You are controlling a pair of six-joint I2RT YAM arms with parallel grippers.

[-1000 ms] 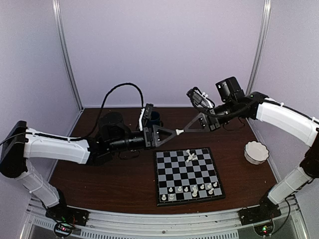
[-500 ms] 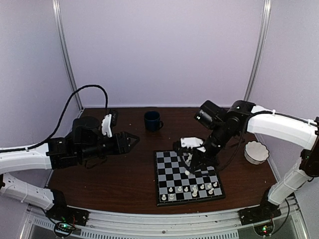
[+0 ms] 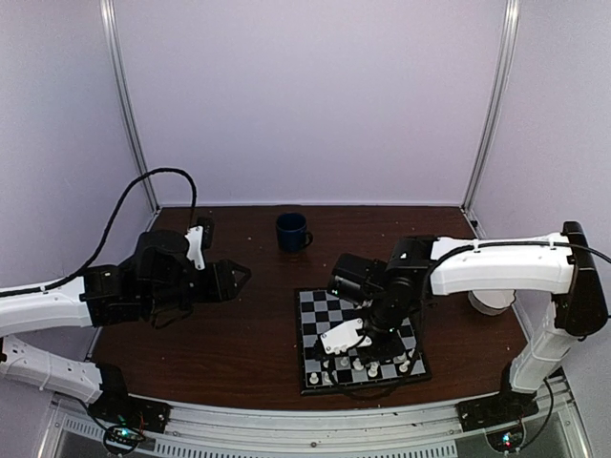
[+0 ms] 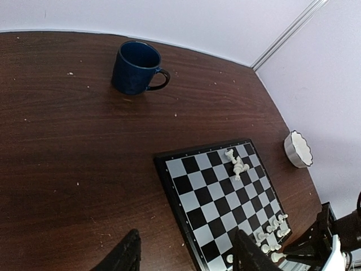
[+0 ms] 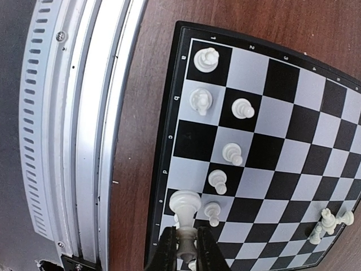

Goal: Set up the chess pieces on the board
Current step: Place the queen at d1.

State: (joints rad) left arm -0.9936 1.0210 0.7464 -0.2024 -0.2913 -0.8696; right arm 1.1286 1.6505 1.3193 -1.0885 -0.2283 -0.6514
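Right fingers [image 5: 168, 251], pinching a piece [image 5: 185, 204], now hang low over the board's [image 5: 251, 62] near rows, so placement looks imminent, while left fingers [image 4: 127, 254] sit withdrawn, wide and empty.

Beside right claw [image 5: 184, 236], crowded chess pieces [image 5: 218, 180]

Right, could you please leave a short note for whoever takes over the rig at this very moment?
Left gripper: fingers open, empty, above the table left of the board.
Right gripper: fingers shut on a white piece, at the board's near edge.
Done: several pieces stand in the near rows.
Left: set down the held piece, then stand up the small cluster lying at the far side.
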